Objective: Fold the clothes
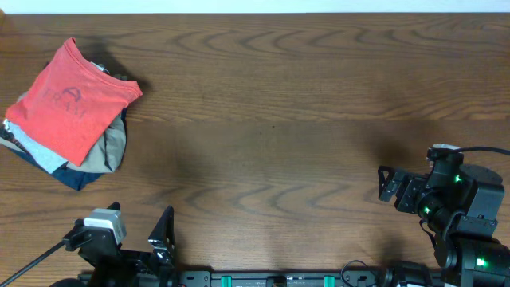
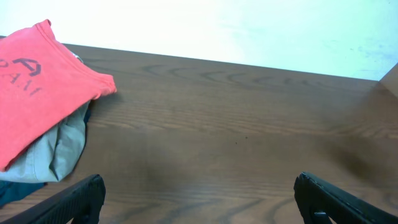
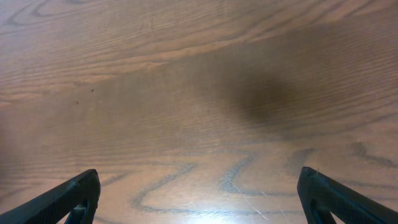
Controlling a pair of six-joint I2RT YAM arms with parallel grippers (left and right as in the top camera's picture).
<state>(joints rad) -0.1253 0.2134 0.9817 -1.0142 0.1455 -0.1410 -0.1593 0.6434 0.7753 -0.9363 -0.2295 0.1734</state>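
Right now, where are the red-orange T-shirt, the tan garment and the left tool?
red-orange T-shirt (image 1: 68, 108), overhead view, middle of its folded top face.
tan garment (image 2: 62, 146), left wrist view, bunched part below the shirt's edge.
left tool (image 2: 199, 190), left wrist view, midway between its open fingertips.

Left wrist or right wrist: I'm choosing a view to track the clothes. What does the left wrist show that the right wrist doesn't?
Only left wrist: the red-orange T-shirt lying on a tan garment, plus a pale wall beyond the wooden table. Only right wrist: nothing distinct, just bare wood. Both: the table, with the left gripper and right gripper each open.
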